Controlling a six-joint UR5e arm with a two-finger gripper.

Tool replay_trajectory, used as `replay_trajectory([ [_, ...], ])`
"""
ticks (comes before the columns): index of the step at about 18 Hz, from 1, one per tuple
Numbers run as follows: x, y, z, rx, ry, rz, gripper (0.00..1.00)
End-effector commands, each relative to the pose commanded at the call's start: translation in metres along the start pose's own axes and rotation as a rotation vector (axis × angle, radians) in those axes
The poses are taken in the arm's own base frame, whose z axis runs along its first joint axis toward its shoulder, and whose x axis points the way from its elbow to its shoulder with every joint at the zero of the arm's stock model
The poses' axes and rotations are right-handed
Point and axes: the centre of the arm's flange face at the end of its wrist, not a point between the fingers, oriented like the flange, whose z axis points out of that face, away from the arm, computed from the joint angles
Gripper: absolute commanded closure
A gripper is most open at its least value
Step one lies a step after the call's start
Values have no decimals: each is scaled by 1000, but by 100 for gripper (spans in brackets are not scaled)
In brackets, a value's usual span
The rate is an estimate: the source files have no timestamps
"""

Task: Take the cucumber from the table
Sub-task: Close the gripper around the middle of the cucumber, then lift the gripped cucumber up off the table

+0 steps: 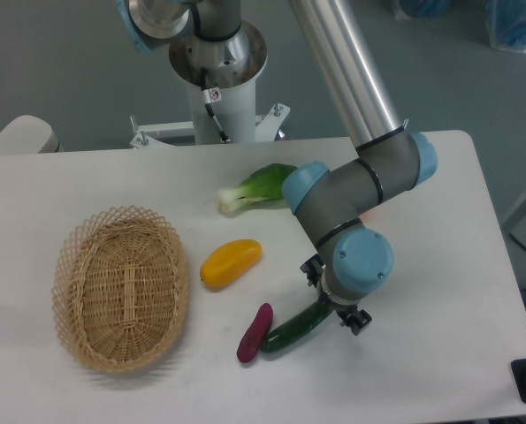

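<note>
The gripper (331,299) straddles the cucumber (295,328) at its upper-right end; its long axis runs down-left. The jaws have not closed.

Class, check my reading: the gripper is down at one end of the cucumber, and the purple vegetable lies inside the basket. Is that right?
Not quite. The camera view shows the purple vegetable lying on the table, beside the cucumber and outside the basket. The rest holds: the gripper is down at one end of the cucumber.
</note>
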Motion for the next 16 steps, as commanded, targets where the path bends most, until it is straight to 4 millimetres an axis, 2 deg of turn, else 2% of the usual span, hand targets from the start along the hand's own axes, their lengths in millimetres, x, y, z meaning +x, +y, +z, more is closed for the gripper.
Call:
replay_trajectory([
  [2, 1, -2, 0, 3, -1, -43, 48],
  [3, 1, -3, 0, 1, 0, -58, 63],
  [4, 1, -4, 0, 1, -2, -65, 74],
  [6, -1, -5, -4, 4, -9, -67, 91],
  [8, -2, -4, -8, 7, -14, -65, 94],
  [14, -7, 4, -26, 10, -34, -69, 95],
  [16, -10, 12, -41, 6, -25, -73, 95],
])
